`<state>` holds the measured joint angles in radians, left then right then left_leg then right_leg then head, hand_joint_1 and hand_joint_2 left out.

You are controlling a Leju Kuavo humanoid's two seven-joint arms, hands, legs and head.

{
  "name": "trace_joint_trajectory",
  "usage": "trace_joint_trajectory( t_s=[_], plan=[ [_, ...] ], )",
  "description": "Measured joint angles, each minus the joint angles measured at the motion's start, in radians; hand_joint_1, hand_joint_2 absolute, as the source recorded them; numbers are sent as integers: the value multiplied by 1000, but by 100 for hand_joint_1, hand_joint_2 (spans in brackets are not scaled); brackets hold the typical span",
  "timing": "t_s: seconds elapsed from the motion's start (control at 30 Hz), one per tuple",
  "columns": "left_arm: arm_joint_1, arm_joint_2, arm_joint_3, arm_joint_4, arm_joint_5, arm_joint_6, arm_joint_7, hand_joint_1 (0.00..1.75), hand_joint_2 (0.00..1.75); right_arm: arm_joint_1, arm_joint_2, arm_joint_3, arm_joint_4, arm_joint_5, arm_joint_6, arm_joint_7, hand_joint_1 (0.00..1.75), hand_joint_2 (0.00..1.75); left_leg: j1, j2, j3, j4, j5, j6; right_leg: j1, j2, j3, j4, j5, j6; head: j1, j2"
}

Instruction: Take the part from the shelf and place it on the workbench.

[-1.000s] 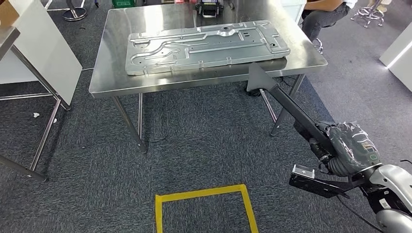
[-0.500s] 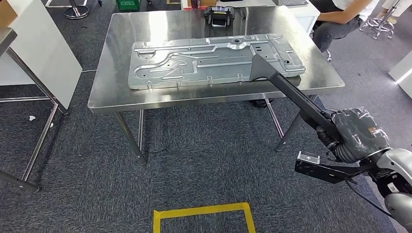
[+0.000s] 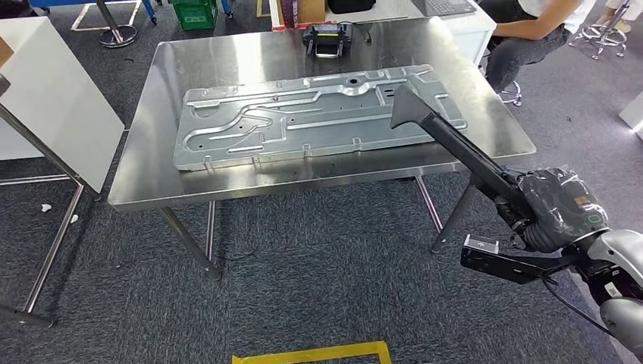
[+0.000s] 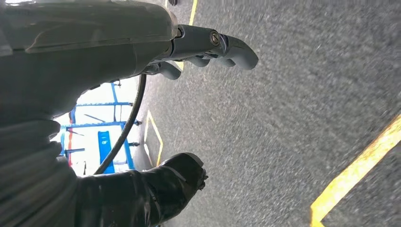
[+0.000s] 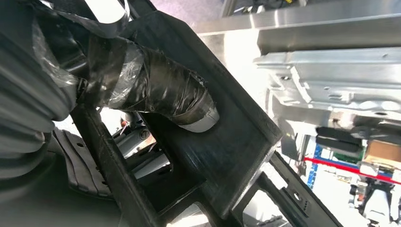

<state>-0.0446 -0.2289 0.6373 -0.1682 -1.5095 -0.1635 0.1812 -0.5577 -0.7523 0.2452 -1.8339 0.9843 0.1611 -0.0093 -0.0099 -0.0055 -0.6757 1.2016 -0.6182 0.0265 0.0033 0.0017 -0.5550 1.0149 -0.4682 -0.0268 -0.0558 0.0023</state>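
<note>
One steel desk (image 3: 152,163) carries two things: one large stamped metal panel (image 3: 303,117) and one small black device (image 3: 326,38) near its far edge. One long black part (image 3: 455,148) is gripped by one right hand (image 3: 557,208); one left hand (image 4: 198,47) hangs over the carpet. One seated person (image 3: 523,30) is beyond the desk. One green crate (image 3: 192,11) stands on the floor.

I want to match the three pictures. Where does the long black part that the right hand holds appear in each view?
Head view: black part slants from the right hand up over the workbench edge.
Left wrist view: not in it.
Right wrist view: part fills the centre.
Shared landmark: the stamped metal panel.
</note>
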Motion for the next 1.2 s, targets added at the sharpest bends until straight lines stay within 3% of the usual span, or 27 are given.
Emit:
trace_joint_trajectory(
  t_s=[0.07,0.1,0.13,0.2,0.27,0.37,0.43,0.47,0.5,0.57,0.6,0.63,0.7,0.73,0.8,0.87,0.9,1.0,1.03,1.13,1.17,1.2],
  plan=[
    [1,5,0,0,0,0,1,0,175,-8,1,9,6,1,1,0,175,175,-19,15,20,-122,125,32,7,-4,27,-1,-24,0,4,0],
    [0,7,0,0,-1,-1,2,0,175,-13,1,14,9,1,2,0,175,175,-27,20,29,-164,171,44,8,-6,38,-4,-34,4,5,0],
    [-1,9,-1,0,-1,-1,3,0,175,-19,1,18,13,1,2,0,175,175,-33,21,36,-189,197,52,8,-6,47,-3,-39,8,7,0],
    [-2,9,-1,0,-1,-1,4,0,175,-36,-2,27,18,0,4,1,175,175,-28,11,57,-206,205,56,8,-8,56,9,-39,15,6,0],
    [-4,9,-1,0,-1,-1,5,0,175,-61,-7,33,23,0,9,2,175,175,-20,1,79,-215,209,59,6,-5,29,69,-41,24,9,0],
    [-8,8,-2,0,-1,-2,6,0,175,-96,-10,47,36,0,29,3,175,175,-10,-18,98,-217,198,57,-9,-2,-80,228,-105,47,12,0],
    [-5,8,-3,0,-2,-3,6,0,175,-113,-10,61,45,0,47,1,175,175,-2,-37,113,-215,183,49,-23,-2,-132,266,-148,63,13,0],
    [-4,8,-3,0,-2,-3,6,0,175,-123,-10,69,50,0,54,0,175,175,4,-47,123,-213,174,44,-30,-2,-137,243,-144,71,12,0],
    [-2,7,-3,0,-2,-3,6,0,175,-135,-10,76,55,0,59,-1,175,175,10,-58,134,-208,163,37,-38,2,-131,193,-114,80,13,0],
    [-2,8,-4,0,-2,-3,7,0,175,-161,-10,89,67,-1,68,-3,175,175,18,-77,146,-194,137,20,-52,25,-111,73,-8,96,17,0],
    [-2,8,-4,0,-2,-4,8,0,175,-172,-10,96,72,-2,74,-4,175,175,20,-87,146,-188,125,11,-54,35,-104,37,30,94,18,0],
    [-2,9,-4,0,-1,-4,9,0,175,-182,-10,103,78,-2,80,-4,175,175,20,-94,146,-182,118,2,-53,41,-101,22,50,87,20,0],
    [-2,9,-5,0,-1,-5,12,0,175,-204,-10,121,84,-2,89,-2,175,175,21,-98,147,-176,112,-12,-47,28,-93,26,43,63,19,0],
    [-1,9,-5,0,-1,-5,12,0,175,-216,-9,130,87,-1,92,0,175,175,22,-88,146,-166,113,-16,-47,21,-86,26,42,54,20,0],
    [-2,10,-5,0,-2,-6,13,0,175,-233,-7,141,90,0,93,2,175,175,23,-66,138,-148,113,-21,-47,12,-75,24,38,43,20,0],
    [-2,10,-5,0,-2,-6,13,0,175,-237,-7,143,92,0,93,3,175,175,23,-53,133,-134,115,-22,-46,9,-72,24,36,40,20,0],
    [-4,10,-6,0,-2,-6,13,0,175,-242,-7,148,94,0,94,3,175,175,23,-40,101,-86,104,-24,-44,2,-65,23,29,36,19,0],
    [-4,9,-7,0,-2,-7,12,0,175,-257,-4,185,107,0,95,6,175,175,19,-1,-50,70,42,-21,-26,-45,-9,21,-20,21,15,0],
    [-2,9,-8,0,-2,-7,12,0,175,-258,-3,196,110,0,95,7,175,175,15,4,-62,43,57,-11,-21,-60,13,21,-37,20,15,0],
    [3,11,-8,0,-1,-7,13,0,175,-261,1,215,120,0,96,9,175,175,-9,51,-23,-124,198,31,-12,-88,57,15,-75,25,17,0],
    [4,11,-8,0,-1,-8,13,0,175,-262,2,219,123,0,96,10,175,175,-15,60,-14,-150,222,39,-9,-96,68,10,-83,30,17,0],
    [4,12,-8,0,-1,-9,13,0,175,-265,5,223,126,0,97,10,175,175,-15,56,-9,-159,226,41,-7,-102,82,7,-84,36,16,0]
  ],
)
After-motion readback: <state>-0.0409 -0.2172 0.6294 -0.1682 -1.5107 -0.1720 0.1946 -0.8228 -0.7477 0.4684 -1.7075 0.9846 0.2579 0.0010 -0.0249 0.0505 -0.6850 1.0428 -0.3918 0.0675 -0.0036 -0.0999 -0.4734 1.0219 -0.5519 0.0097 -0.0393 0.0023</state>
